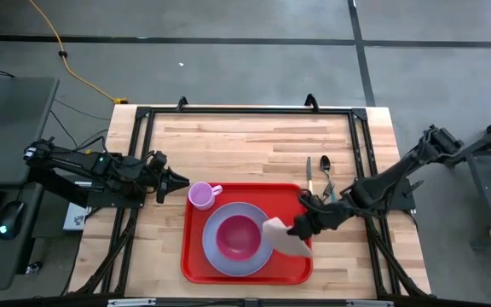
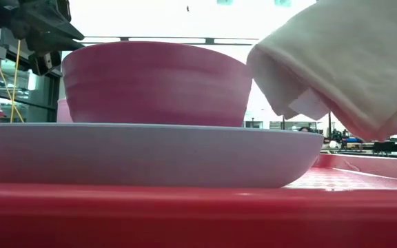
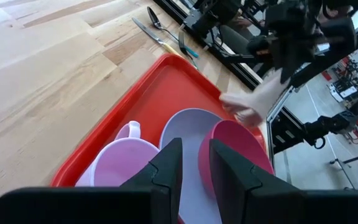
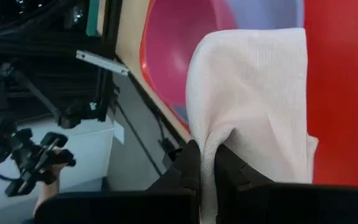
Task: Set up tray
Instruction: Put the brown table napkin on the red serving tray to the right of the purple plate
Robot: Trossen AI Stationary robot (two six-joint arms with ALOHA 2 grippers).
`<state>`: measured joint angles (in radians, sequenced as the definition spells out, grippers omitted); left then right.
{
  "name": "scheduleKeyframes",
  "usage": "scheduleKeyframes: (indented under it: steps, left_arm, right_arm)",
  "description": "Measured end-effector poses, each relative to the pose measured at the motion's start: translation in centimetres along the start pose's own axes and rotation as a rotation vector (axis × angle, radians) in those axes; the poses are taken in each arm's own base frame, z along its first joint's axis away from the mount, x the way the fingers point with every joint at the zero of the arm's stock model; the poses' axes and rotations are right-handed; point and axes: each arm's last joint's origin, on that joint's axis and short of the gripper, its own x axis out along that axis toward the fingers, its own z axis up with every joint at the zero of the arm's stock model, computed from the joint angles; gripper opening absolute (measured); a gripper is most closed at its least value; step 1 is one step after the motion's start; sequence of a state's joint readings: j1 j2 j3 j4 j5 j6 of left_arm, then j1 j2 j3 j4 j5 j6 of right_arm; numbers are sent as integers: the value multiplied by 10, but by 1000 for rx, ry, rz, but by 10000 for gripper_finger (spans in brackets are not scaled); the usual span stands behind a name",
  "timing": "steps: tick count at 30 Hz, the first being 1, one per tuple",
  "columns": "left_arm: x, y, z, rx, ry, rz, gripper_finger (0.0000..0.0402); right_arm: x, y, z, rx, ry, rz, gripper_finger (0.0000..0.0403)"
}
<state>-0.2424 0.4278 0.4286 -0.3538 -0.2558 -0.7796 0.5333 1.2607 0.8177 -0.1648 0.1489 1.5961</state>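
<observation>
The red tray lies near the table's near edge and fills the bottom of the low view. A lavender plate sits on it with a pink bowl inside. A pale pink cup stands on the tray's far left corner. My right gripper is over the tray's right part, shut on a tan napkin. My left gripper waits open just left of the cup, its fingers pointing toward it. My right gripper pinches the napkin between its two fingers at a bunched edge. The fingers come slanting down from the table's right. The napkin is folded in layers, spreads out beyond the fingertips and hangs lifted clear; its lower end is above the tray floor.
A knife, a spoon and a fork lie on the bare wood just beyond the tray's far right corner. A black frame runs around the table top. Wood is free on the far half of the table.
</observation>
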Motion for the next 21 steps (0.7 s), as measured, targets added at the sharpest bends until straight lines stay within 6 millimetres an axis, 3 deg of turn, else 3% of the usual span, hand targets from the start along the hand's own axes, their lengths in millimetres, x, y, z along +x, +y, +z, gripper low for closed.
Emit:
scheduleKeyframes:
  steps: [5,15,21]
  left_arm:
    - [0,0,0,-1,2,-3,111]
    - [0,0,0,-1,2,-3,111]
    - [0,0,0,0,2,-2,111]
  right_arm:
    - [11,-3,-5,-9,11,-19,0]
    - [11,-18,-4,-43,-18,-153,0]
    - [16,-39,-4,-20,-6,-209,0]
